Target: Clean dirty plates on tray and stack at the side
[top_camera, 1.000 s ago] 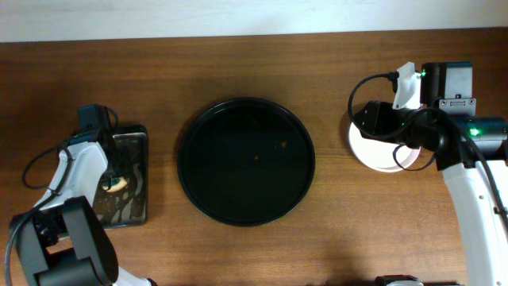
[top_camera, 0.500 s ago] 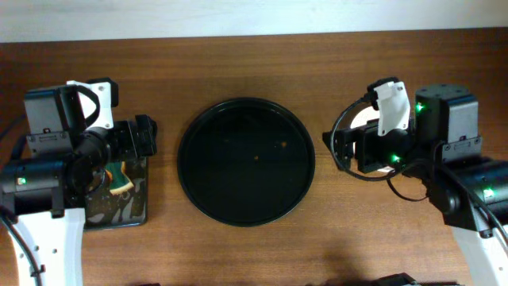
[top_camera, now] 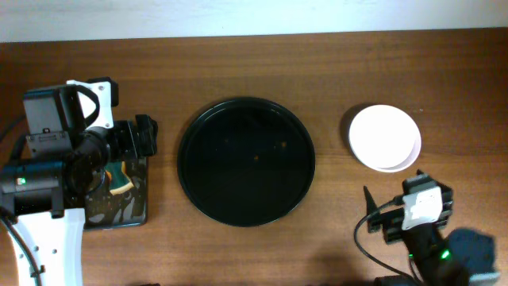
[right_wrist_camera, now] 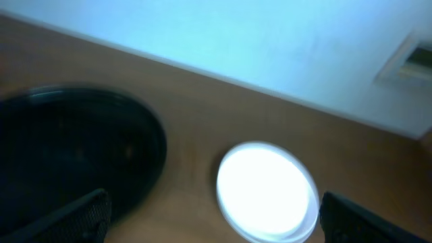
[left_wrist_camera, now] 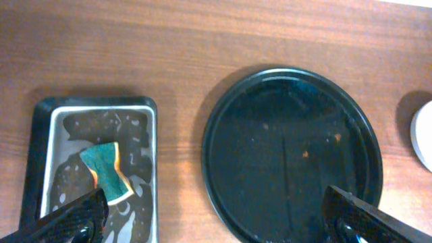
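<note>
Our left tool [left_wrist_camera: 216, 219] and right tool [right_wrist_camera: 216, 217] both gape empty, but we could knock the separate plates [top_camera: 384, 137] askew by swinging low.

The left arm [top_camera: 48, 181] is being held raised at the left side of the overhead view, its wrist being pointed rightward. The left gripper [left_wrist_camera: 216, 223] is being held with its fingers [left_wrist_camera: 67, 223] spread wide and empty. The right arm [top_camera: 440, 250] is being shown blurred at the lower right edge. The right gripper [right_wrist_camera: 216, 223] is likewise being held spread and empty.
</note>
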Controlling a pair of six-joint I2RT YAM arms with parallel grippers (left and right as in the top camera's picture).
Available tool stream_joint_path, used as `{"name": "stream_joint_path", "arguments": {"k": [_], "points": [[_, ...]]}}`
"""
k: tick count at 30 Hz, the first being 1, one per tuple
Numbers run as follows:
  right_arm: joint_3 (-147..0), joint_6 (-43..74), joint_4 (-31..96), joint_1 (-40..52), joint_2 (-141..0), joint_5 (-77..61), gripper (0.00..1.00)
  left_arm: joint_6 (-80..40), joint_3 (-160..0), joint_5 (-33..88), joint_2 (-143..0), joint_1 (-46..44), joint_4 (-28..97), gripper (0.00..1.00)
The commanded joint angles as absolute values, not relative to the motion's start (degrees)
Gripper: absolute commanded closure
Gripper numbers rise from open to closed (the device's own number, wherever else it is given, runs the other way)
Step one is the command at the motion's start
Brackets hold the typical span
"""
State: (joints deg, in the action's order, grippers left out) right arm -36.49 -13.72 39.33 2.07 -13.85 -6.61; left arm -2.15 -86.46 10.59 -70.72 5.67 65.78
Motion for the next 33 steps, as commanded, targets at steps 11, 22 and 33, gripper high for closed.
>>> {"name": "stream_joint_path", "arguments": {"k": [11,22,33], "points": [[-0.3,0.5,3.9,1.8,-0.2,-5.3,0.01,-1.7,-86.7,11.2,-70.5,5.7,65.7,0.00],[-0.3,0.5,3.9,1.8,-0.2,-5.3,0.01,-0.8,-78.8,6.0,-64.8,3.1,57.5,0.01],[-0.3,0.5,3.9,1.8,-0.2,-5.3,0.01,-0.6,-8.8,7.0,-7.6,-0.7,1.9,0.01]]}}
